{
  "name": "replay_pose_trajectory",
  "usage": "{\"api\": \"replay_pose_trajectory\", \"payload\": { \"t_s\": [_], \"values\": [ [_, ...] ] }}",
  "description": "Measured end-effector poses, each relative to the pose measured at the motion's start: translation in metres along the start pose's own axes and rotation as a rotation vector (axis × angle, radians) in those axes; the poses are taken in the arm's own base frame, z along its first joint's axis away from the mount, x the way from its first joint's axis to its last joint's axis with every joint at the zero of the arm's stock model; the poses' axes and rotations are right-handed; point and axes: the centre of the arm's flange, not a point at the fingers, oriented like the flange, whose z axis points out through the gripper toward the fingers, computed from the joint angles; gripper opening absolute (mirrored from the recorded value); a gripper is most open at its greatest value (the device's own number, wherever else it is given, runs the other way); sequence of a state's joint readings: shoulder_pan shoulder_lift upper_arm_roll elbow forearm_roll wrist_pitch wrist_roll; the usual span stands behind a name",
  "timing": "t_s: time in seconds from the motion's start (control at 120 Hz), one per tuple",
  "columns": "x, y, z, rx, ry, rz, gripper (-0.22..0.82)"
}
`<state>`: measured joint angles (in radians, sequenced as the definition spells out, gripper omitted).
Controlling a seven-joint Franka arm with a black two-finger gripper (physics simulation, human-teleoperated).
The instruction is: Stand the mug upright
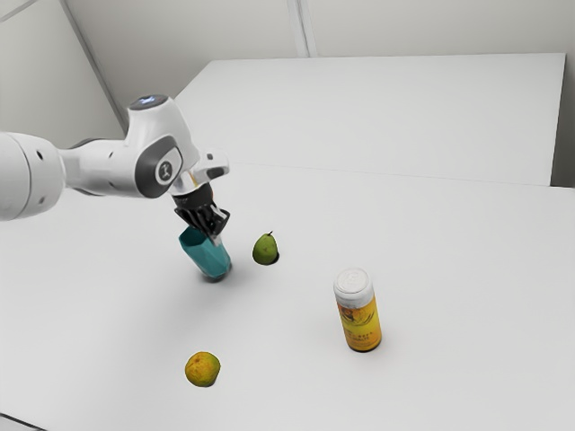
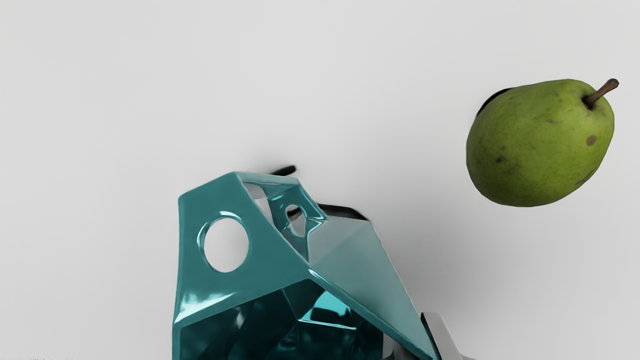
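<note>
The teal faceted mug leans in the exterior view, its mouth tipped toward that view's left and its base low at the table. My gripper is at its rim, on the side facing the pear. In the wrist view the mug shows its handle with a round hole and part of its dark inside. There my gripper is shut on the mug's wall, one finger outside it and the other partly hidden inside the mouth. Whether the base touches the table is unclear.
A green pear lies close by on the exterior view's right of the mug, and the wrist view also has this pear. A yellow bottle with a white cap stands farther right on the white table. An orange-green fruit lies nearer that camera.
</note>
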<state>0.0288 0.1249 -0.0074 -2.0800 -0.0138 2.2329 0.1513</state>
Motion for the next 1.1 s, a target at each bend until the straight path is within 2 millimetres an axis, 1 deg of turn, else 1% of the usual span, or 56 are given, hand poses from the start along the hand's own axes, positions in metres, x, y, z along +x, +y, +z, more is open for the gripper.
{"api": "replay_pose_trajectory", "payload": {
  "t_s": [0.067, 0.133, 0.167, 0.275, 0.333, 0.383, 0.442, 0.475, 0.575, 0.667, 0.75, 0.825, 0.867, 0.908, 0.958, 1.1],
  "values": [
    [0.000, 0.000, 0.003, 0.000, -0.004, -0.011, -0.17],
    [0.000, 0.000, 0.005, -0.002, -0.006, -0.021, -0.11],
    [0.000, 0.000, 0.005, -0.003, -0.007, -0.024, -0.06],
    [0.000, 0.001, 0.002, -0.006, -0.005, -0.033, 0.18],
    [0.000, 0.003, -0.002, -0.006, 0.001, -0.034, 0.28],
    [0.000, 0.007, -0.011, -0.006, 0.014, -0.031, 0.35],
    [0.001, 0.013, -0.025, -0.007, 0.029, -0.024, 0.41],
    [0.003, 0.016, -0.037, -0.008, 0.040, -0.020, 0.44],
    [0.016, 0.023, -0.078, -0.013, 0.069, -0.013, 0.50],
    [0.028, 0.025, -0.113, -0.022, 0.083, -0.015, 0.54],
    [0.036, 0.021, -0.156, -0.024, 0.108, -0.020, 0.56],
    [0.038, 0.017, -0.193, -0.025, 0.127, -0.026, 0.57],
    [0.038, 0.016, -0.210, -0.025, 0.131, -0.028, 0.58],
    [0.035, 0.016, -0.220, -0.026, 0.127, -0.029, 0.58],
    [0.031, 0.017, -0.227, -0.027, 0.117, -0.029, 0.59],
    [0.024, 0.022, -0.232, -0.032, 0.080, -0.022, 0.60]
  ]
}}
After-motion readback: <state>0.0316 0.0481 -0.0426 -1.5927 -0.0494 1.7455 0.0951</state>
